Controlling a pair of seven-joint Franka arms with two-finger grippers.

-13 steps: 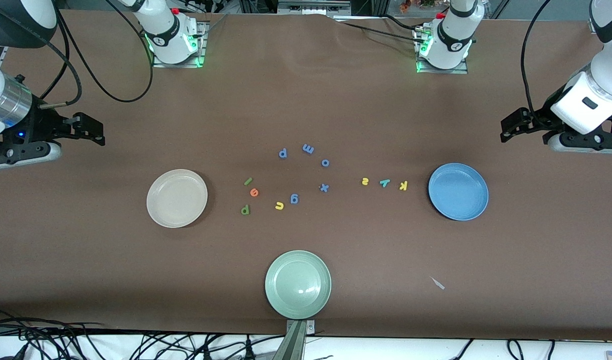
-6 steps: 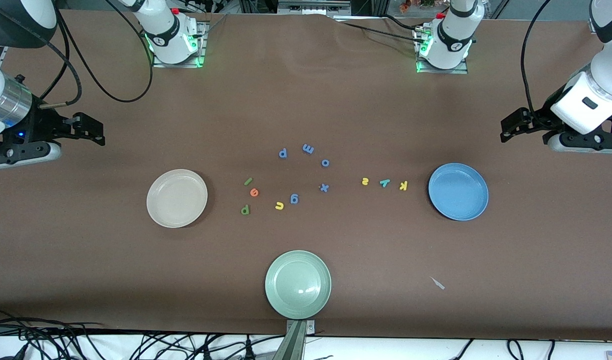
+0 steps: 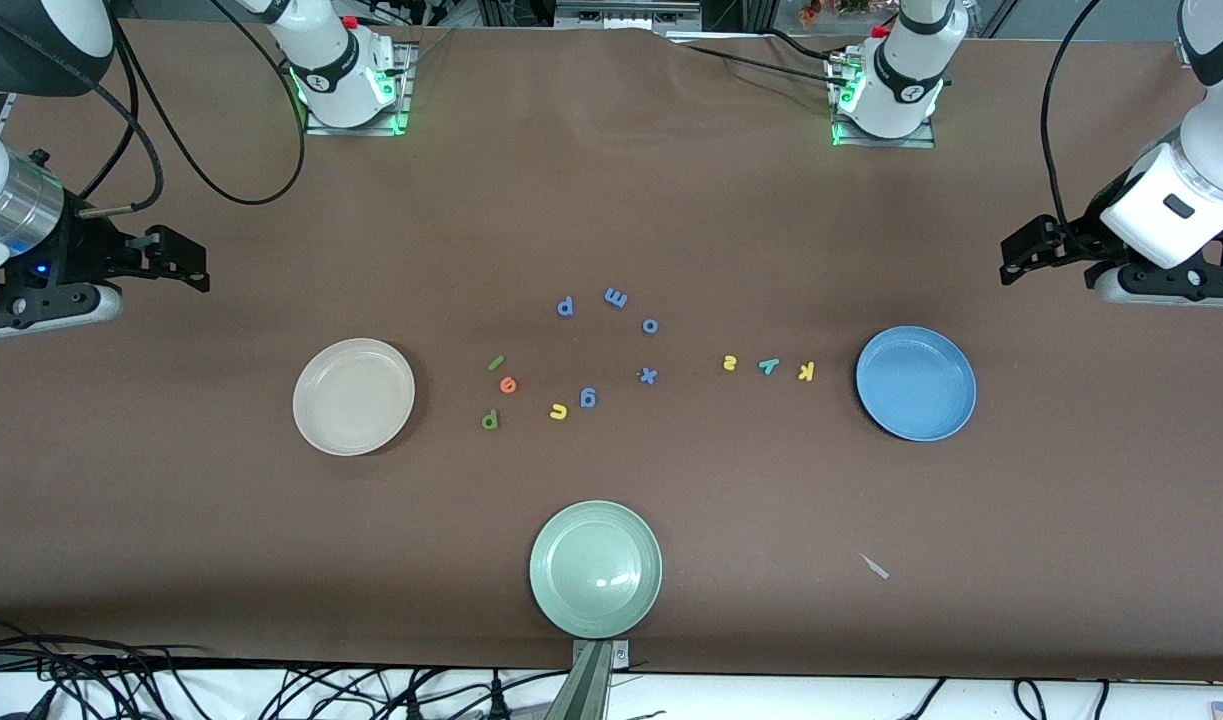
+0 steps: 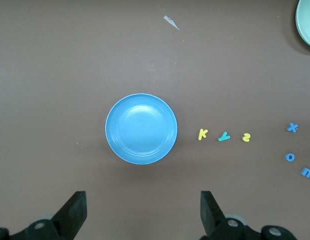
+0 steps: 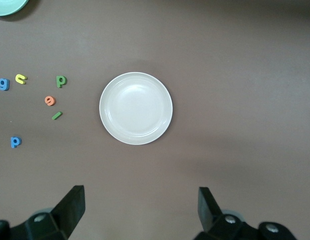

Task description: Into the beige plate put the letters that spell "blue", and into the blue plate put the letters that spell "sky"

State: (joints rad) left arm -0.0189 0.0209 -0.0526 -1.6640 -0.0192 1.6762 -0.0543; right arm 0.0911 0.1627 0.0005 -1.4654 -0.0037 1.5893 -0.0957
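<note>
Both arms wait, raised at their own ends of the worktop. The left hand (image 4: pixel 140 215) is wide open. So is the right hand (image 5: pixel 139 212), empty too.

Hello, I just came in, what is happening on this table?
Nothing is handled yet. Both arms wait with open pincers, the left pincer above the empty blue plate, the right pincer above the empty beige plate. The small letters for "blue" and "sky" lie on the table between the plates, mixed with blue letters. A green plate sits nearer the camera.

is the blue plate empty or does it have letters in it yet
Empty: the blue plate shows a bare inside, and the yellow k lies on the table beside it.
</note>
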